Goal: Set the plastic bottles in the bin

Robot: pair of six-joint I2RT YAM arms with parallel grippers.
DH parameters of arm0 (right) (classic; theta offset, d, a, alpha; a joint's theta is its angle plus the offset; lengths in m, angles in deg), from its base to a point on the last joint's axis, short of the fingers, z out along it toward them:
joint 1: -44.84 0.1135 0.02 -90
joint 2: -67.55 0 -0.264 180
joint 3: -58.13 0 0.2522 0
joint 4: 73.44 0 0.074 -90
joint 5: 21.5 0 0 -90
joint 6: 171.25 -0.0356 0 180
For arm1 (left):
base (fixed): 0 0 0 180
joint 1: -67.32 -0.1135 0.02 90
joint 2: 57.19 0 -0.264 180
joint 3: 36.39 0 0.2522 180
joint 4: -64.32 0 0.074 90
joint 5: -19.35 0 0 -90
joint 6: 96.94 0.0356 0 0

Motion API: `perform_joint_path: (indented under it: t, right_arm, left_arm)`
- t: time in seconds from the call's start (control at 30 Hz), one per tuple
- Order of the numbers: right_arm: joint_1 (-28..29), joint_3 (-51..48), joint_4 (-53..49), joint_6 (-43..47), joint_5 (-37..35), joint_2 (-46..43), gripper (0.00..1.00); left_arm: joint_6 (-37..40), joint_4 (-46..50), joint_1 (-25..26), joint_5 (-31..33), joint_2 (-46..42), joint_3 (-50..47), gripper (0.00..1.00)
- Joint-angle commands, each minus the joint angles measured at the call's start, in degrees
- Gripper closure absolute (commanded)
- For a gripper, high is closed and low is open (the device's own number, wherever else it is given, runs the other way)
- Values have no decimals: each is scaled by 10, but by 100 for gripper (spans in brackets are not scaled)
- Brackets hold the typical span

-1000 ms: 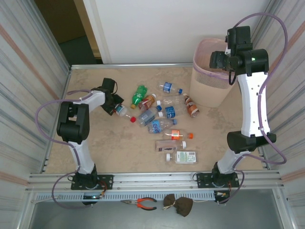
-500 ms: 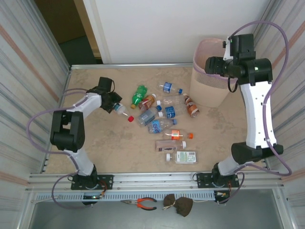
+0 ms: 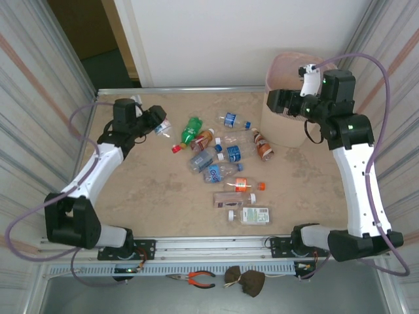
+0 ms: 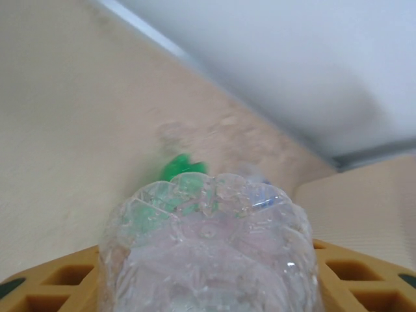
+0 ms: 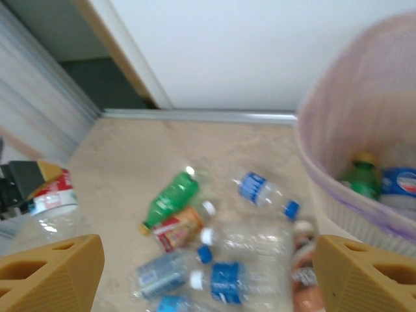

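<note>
We list: plastic bottles (image 3: 219, 172), clear and glossy; bin (image 3: 281, 134), pale pink plastic, slatted; tabletop (image 3: 150, 196), matt mottled beige; side walls (image 3: 33, 98), ribbed metal with dull sheen; front rail (image 3: 216, 245), bare metal.

Pliers with orange handles (image 3: 196, 279) lie on the grey front ledge (image 3: 327, 288). A brown lump (image 3: 245, 280) sits just beside them.

The top camera looks down from above the near edge over the whole tabletop (image 3: 144, 196), the left wrist camera sits close against a clear bottle (image 4: 208, 260), and the right wrist camera, facing leftward, shares the bottle pile (image 5: 224, 283) and bin (image 5: 390, 78) with it.
</note>
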Motion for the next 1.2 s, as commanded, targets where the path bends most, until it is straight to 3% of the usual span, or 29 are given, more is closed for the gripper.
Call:
perform_joint_path:
  t: [0.0, 0.2, 0.43, 0.73, 1.17]
  right_arm:
    - [4, -49, 134, -22, 101, -38, 16]
    - [19, -117, 259, -56, 192, -60, 12]
    - [73, -138, 313, -49, 254, -57, 8]
    - [146, -144, 373, -43, 324, -46, 4]
    - [247, -127, 376, 7, 324, -28, 1]
  left_arm:
    - [51, -105, 3, -81, -44, -14, 45]
    - [140, -156, 38, -212, -74, 20, 46]
    - [210, -224, 98, -287, -100, 45, 46]
    - [263, -231, 170, -346, -98, 111, 46]
    - [308, -208, 255, -351, -97, 182, 45]
